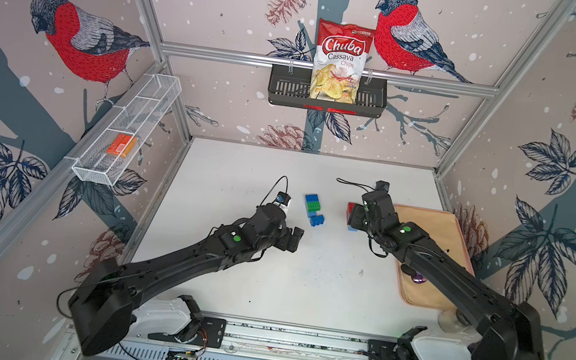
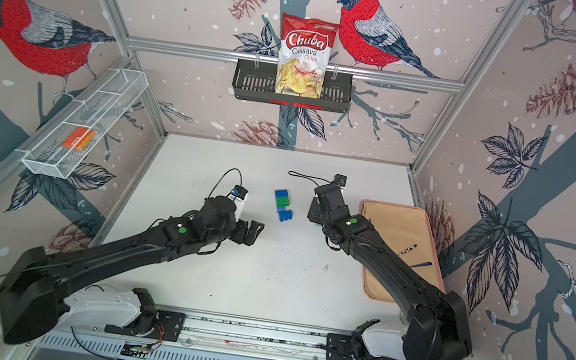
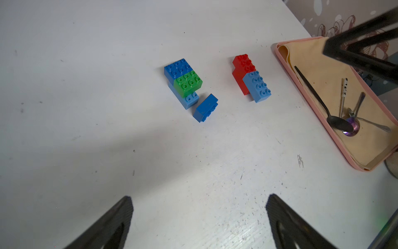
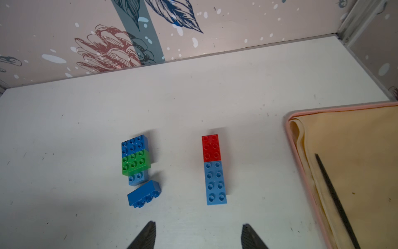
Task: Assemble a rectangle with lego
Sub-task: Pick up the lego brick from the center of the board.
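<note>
Pink tray (image 4: 344, 107) w/ beige cloth (image 4: 355, 151) holds spoons (image 3: 340, 125), maybe four; they overlap. Wire basket (image 1: 160, 92) has an orange box (image 1: 122, 145); black basket (image 1: 288, 88) a chips bag (image 1: 338, 60). Lego mid-table, two groups: dark blue brick (image 4: 134, 145) + green brick (image 4: 135, 161) atop a light blue base brick (image 4: 137, 177), tipped blue brick (image 4: 143, 194) just beside; red brick (image 4: 211, 147) touching a long light blue brick (image 4: 216, 183). L gripper (image 3: 200, 196) wide, empty; R gripper (image 4: 199, 224) parted, empty.

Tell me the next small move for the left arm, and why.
Probably ease the left gripper forward and down to the loose dark blue brick. It lies on its side beside the bare studs of the stack's light blue brick, and the gripper is open, empty and aimed roughly at it.
</note>
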